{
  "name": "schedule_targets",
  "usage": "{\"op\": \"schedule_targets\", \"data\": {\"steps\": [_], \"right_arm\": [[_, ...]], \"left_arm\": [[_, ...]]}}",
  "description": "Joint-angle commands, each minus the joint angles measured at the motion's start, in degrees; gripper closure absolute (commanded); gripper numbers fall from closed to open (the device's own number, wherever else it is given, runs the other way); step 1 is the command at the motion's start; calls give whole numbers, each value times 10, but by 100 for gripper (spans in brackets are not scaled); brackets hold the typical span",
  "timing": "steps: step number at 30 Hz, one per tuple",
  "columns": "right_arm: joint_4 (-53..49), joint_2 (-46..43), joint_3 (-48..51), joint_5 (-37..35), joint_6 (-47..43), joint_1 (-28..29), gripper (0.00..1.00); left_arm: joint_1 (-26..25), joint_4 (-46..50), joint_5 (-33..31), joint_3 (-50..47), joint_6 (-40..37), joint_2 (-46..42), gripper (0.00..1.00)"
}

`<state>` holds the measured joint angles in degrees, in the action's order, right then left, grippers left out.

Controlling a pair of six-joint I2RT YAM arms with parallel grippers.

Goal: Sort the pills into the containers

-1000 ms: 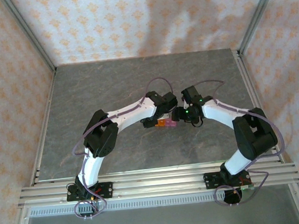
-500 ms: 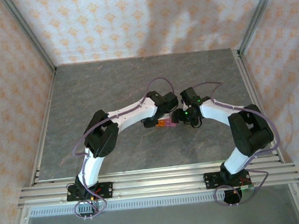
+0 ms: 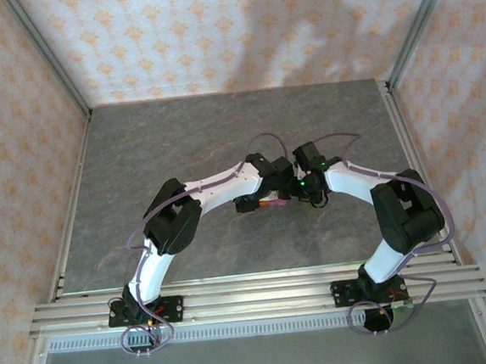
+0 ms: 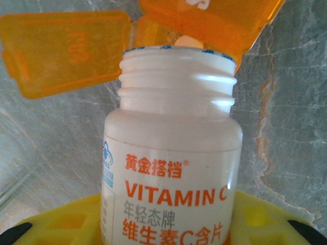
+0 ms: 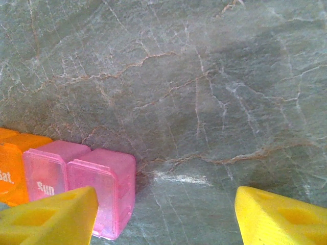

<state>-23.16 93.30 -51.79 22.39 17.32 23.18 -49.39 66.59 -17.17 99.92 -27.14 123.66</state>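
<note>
My left gripper (image 4: 168, 222) is shut on a white Vitamin C bottle (image 4: 171, 168) with no cap. The bottle's mouth points at the orange end of the containers (image 4: 214, 20), where one cell's lid (image 4: 66, 51) lies flipped open. A pale pill (image 4: 186, 41) shows at the bottle's rim. In the right wrist view the pink cells (image 5: 102, 178) sit shut beside an orange cell (image 5: 13, 168). My right gripper (image 5: 166, 217) is open over bare table, its left finger (image 5: 51, 217) just in front of the end pink cell. From above, both grippers (image 3: 258, 203) (image 3: 302, 192) meet over the strip (image 3: 273, 203).
The grey marbled table (image 3: 180, 145) has free room behind and to both sides of the arms. Aluminium rails (image 3: 253, 299) run along the near edge, and patterned walls close in the other three sides.
The left arm has shifted right and now covers most of the strip in the top view. The right arm's elbow swung in earlier and has since held still.
</note>
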Motion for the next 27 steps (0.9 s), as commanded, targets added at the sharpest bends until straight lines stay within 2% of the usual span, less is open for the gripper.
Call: {"op": "schedule_targets", "data": {"steps": [1, 10, 27], "right_arm": [[-2, 8, 4, -7, 4, -2, 29], [-1, 9, 3, -6, 5, -2, 29], [-2, 10, 5, -10, 3, -2, 29]], "left_arm": [[-6, 21, -9, 21, -11, 18, 100], [-6, 25, -30, 26, -13, 3, 100], [31, -33, 35, -28, 16, -54, 100]]}}
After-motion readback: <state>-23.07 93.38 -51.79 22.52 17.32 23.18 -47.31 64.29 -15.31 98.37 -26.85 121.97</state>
